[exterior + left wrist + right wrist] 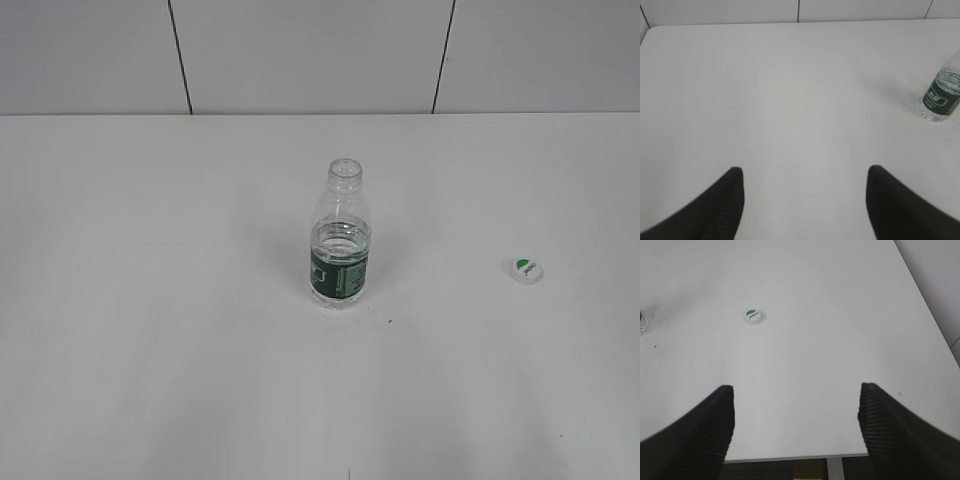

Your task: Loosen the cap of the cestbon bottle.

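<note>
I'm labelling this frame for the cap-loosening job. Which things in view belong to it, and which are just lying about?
Belongs to the job:
- cestbon bottle, upright, neck open
- cap, already off, lying on the table to the bottle's right
- left tool and right tool, both open, holding nothing

Lying about:
- nothing besides the white table

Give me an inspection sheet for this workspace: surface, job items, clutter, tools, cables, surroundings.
Surface: white table, a tiny dark speck near the bottle.
Bottle: upright mid-table, mouth open, partly filled.
Cap: off, lying on the table to the bottle's right, green mark up.
Clutter: nothing seen.
Left tool: open, empty, away from the bottle.
Right tool: open, empty, near the table's edge, short of the cap.
Cables: nothing seen.
Surroundings: pale panelled wall with dark seams.
</note>
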Robot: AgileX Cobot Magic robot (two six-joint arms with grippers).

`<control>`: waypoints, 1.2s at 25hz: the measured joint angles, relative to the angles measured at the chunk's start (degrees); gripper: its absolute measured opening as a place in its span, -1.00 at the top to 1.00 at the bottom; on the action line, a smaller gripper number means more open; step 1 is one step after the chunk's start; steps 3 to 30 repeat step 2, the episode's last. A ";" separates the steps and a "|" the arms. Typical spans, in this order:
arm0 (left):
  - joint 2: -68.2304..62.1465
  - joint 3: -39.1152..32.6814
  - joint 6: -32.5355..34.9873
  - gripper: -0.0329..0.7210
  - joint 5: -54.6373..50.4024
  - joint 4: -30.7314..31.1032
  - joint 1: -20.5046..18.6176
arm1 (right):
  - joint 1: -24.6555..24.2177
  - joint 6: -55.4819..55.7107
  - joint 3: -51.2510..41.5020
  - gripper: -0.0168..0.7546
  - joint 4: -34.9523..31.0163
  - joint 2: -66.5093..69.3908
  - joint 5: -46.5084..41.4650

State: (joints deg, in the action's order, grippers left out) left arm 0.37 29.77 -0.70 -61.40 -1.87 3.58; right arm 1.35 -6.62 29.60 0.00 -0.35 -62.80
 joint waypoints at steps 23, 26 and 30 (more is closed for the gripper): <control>0.00 0.00 0.00 -0.31 0.00 0.04 0.00 | 0.00 0.00 0.00 -0.57 0.00 0.00 0.00; 0.00 0.00 0.00 -0.31 0.00 0.04 0.00 | 0.00 0.00 0.00 -0.57 0.00 0.00 0.00; 0.00 0.00 0.00 -0.31 0.00 0.04 0.00 | 0.00 0.00 0.00 -0.57 0.00 0.00 0.00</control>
